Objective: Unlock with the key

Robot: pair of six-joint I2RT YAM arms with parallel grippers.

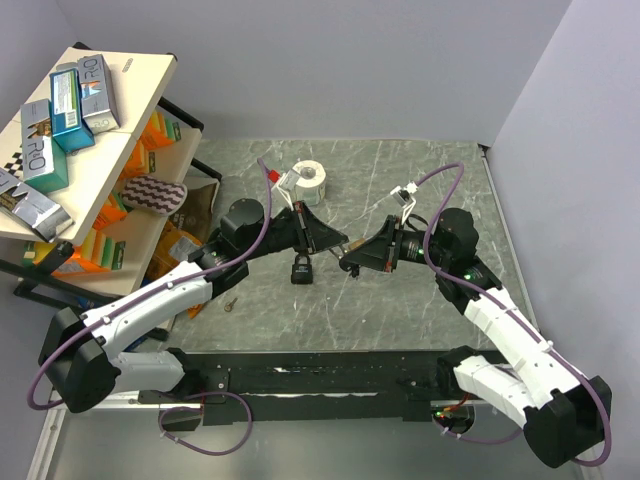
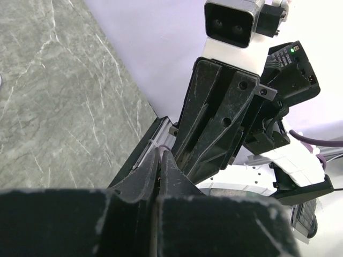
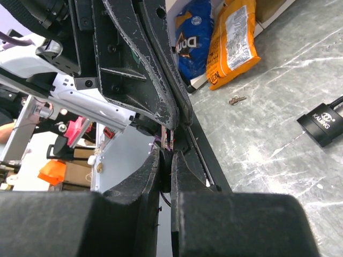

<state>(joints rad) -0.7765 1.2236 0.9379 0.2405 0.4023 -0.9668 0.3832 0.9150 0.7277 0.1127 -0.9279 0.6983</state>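
My two grippers meet tip to tip over the middle of the table. My right gripper [image 3: 170,155] is shut on the black head of the key [image 3: 172,160]; its silver blades [image 3: 167,136] stick up into the tips of my left gripper [image 3: 178,122]. My left gripper [image 2: 159,152] is shut, with the key's silver blades pinched at its tips. In the top view the left gripper [image 1: 342,244] and right gripper [image 1: 348,262] touch. A black padlock [image 1: 301,270] lies on the table just left of them; it also shows in the right wrist view [image 3: 323,125].
A small loose key [image 1: 230,303] lies on the table near the left arm, also in the right wrist view [image 3: 235,99]. A white roll [image 1: 310,178] stands at the back. A shelf [image 1: 140,80] with boxes and snack bags [image 3: 233,40] stands at the left.
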